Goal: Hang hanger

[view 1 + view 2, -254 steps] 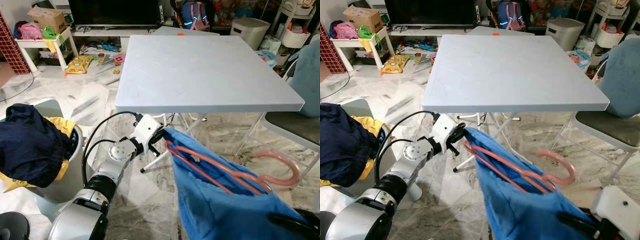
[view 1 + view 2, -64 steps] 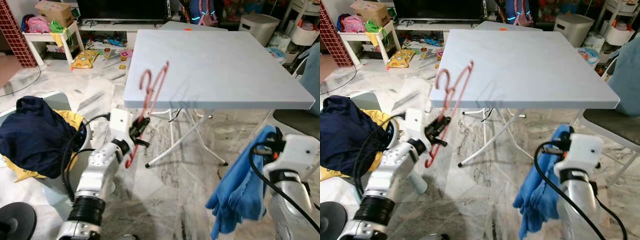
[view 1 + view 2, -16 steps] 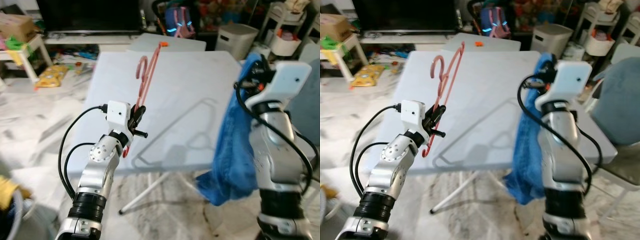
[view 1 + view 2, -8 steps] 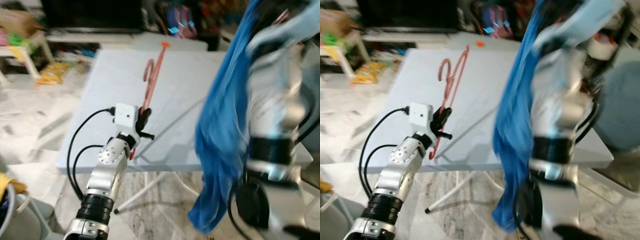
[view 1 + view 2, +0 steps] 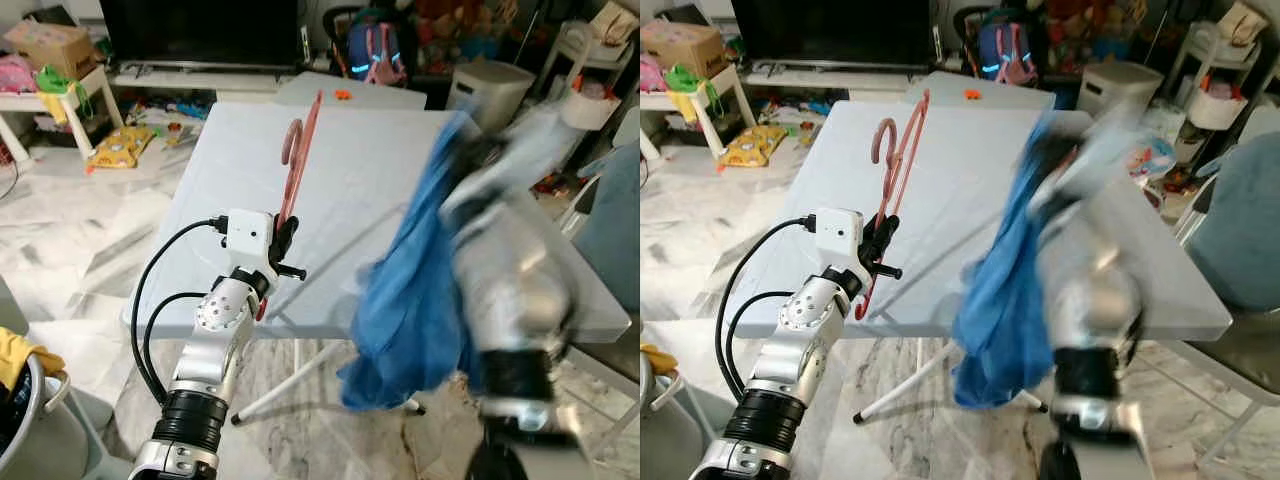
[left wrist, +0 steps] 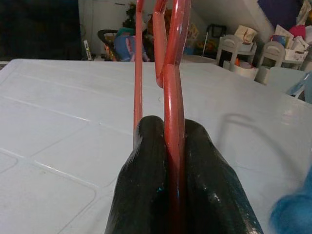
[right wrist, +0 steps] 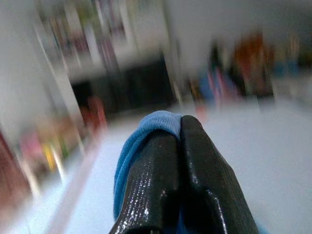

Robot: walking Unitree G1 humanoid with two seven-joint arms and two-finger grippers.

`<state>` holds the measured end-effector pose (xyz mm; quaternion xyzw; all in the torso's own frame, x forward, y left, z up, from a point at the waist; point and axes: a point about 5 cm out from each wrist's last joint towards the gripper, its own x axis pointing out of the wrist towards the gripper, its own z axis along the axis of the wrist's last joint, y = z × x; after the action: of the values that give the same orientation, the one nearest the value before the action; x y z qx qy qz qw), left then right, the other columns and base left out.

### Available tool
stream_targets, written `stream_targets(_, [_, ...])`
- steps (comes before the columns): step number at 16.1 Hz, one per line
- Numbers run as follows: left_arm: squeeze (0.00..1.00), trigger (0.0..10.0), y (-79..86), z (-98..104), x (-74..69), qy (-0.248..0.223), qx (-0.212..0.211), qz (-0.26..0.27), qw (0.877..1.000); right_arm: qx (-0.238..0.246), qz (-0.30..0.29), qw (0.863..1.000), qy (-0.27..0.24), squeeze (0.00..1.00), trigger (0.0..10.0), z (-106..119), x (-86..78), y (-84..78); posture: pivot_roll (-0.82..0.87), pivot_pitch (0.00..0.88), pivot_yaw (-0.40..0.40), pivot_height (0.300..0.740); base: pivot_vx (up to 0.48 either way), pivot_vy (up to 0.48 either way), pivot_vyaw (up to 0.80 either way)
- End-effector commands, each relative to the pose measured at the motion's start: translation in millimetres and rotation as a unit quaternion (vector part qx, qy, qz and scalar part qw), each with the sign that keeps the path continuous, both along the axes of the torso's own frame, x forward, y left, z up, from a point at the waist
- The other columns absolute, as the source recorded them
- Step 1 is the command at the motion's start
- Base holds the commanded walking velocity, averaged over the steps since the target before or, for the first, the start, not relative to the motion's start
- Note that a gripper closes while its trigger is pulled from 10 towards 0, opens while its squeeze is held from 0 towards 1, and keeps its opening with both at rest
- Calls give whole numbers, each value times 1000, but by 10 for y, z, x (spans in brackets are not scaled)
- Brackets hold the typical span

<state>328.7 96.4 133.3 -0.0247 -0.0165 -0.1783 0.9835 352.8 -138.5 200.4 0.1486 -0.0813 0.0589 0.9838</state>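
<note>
Left arm: silver metal segments with rounded joint housings; a disc-shaped wrist joint dotted with small screws; a ribbed black collar band low on the forearm. White box-shaped camera module at the wrist. Two black cables loop from the module down along the arm. Left gripper: two long, glossy black fingers with rounded tips. Right arm: silver, bulbous housings, black collar; blurred. Right gripper: matching black fingers, faintly textured.

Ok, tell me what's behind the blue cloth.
The blurred right arm and part of the light grey folding table show past the blue fabric garment; the tabletop directly behind the garment is covered.
</note>
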Motion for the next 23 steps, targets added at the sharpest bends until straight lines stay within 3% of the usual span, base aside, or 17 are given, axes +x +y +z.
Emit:
stream_targets(1, [0,10000,-26,18,-1,-7,1,-1,1000,-36,4,999,23,0,10000,-40,11,48,76,0,-69,740,0,0,0])
stream_targets(3, [0,10000,-51,9,-11,-5,0,-4,1000,-82,22,989,125,0,10000,-472,-73,87,76,0,-75,740,0,0,0])
stream_targets(6, [0,10000,-54,-12,-25,-1,-1,-4,1000,-105,32,982,151,0,10000,-612,-158,58,77,0,-82,740,0,0,0])
stream_targets(8, [0,10000,-48,-24,-30,1,-2,-3,1000,-154,64,973,161,0,10000,-670,-202,77,76,0,-84,740,0,0,0])
stream_targets(9, [0,10000,-55,-28,-32,3,-3,-5,1000,-224,98,955,169,0,10000,-746,-261,99,75,0,-84,740,0,0,0])
stream_targets(10, [0,10000,-58,-27,-32,3,-3,-6,1000,-238,108,949,178,753,10000,-781,-287,102,75,0,-84,740,0,0,0])
stream_targets(11, [0,10000,-74,-35,-35,6,-4,-10,1000,-232,118,948,185,1000,10000,-817,-323,94,72,0,-83,740,0,0,0])
stream_targets(15, [0,10000,-79,-49,-38,11,-4,-15,1000,-279,130,935,175,1000,10000,-780,-364,30,68,0,-81,740,0,0,0])
stream_targets(20, [0,10000,-86,-52,-32,13,-4,-19,1000,-261,119,947,146,1000,10000,-577,-324,-10,67,0,-77,740,0,0,0])
stream_targets(21, [0,10000,-85,-51,-34,13,-4,-20,1000,-286,116,941,142,1000,10000,-518,-338,-47,64,0,-72,740,0,0,0])
stream_targets(23, [0,10000,-82,-46,-30,15,-11,-23,1000,-285,121,941,136,1000,10000,-420,-367,-90,58,0,-69,740,0,0,0])
